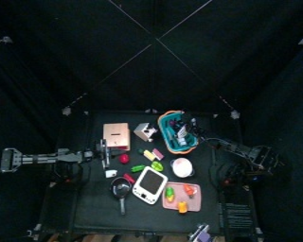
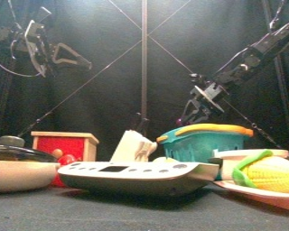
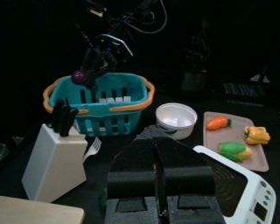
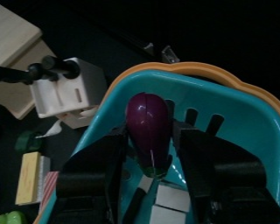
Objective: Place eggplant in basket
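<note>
The purple eggplant (image 4: 149,121) is held between the jaws of my right gripper (image 4: 154,150), just above the open top of the teal-blue basket (image 4: 236,109). In the left wrist view the eggplant (image 3: 80,77) hangs over the far rim of the basket (image 3: 101,98) under the right gripper (image 3: 98,59). In the top view the basket (image 1: 166,120) stands at the table's back middle, with the right gripper (image 1: 189,132) over it. My left gripper (image 3: 157,144) is shut and empty, resting at the table's left (image 1: 98,154).
A white knife block (image 3: 52,162) stands beside the basket. A white bowl (image 3: 175,118), a pink tray (image 3: 213,131) of toy vegetables and a white toy cooktop lie in front of it. A tan box (image 1: 115,132) is left of the basket. A pan (image 2: 14,167) sits front left.
</note>
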Controlling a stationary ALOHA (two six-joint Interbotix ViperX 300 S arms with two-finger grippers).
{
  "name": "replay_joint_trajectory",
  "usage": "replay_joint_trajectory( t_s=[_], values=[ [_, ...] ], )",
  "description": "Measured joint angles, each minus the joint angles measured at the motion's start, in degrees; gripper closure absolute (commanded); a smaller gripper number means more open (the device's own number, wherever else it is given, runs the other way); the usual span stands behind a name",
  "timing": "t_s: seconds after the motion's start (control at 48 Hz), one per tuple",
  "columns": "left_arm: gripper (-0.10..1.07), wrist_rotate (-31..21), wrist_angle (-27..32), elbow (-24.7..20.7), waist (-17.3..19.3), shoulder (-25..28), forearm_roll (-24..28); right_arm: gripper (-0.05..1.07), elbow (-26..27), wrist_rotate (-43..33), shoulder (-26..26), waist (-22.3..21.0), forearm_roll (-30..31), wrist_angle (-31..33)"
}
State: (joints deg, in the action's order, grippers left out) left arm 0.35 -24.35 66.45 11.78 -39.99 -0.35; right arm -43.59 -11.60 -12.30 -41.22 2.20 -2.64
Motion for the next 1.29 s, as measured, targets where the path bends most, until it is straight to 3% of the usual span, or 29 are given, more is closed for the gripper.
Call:
replay_joint_trajectory(
  t_s=[0.146,0.438,1.292],
  values=[
    [0.96,0.0,-0.1,0.0,0.0,-0.4,0.3,0.27,0.5,0.0,2.5,-1.5,-0.2,-0.2],
    [0.96,0.0,-0.1,0.3,0.0,-0.4,0.4,0.0,0.6,0.0,4.1,-2.3,-0.8,-0.2],
    [0.96,0.0,-0.1,0.9,0.0,-0.4,0.4,-0.01,1.0,0.1,2.5,-0.1,0.0,1.9]
  ],
)
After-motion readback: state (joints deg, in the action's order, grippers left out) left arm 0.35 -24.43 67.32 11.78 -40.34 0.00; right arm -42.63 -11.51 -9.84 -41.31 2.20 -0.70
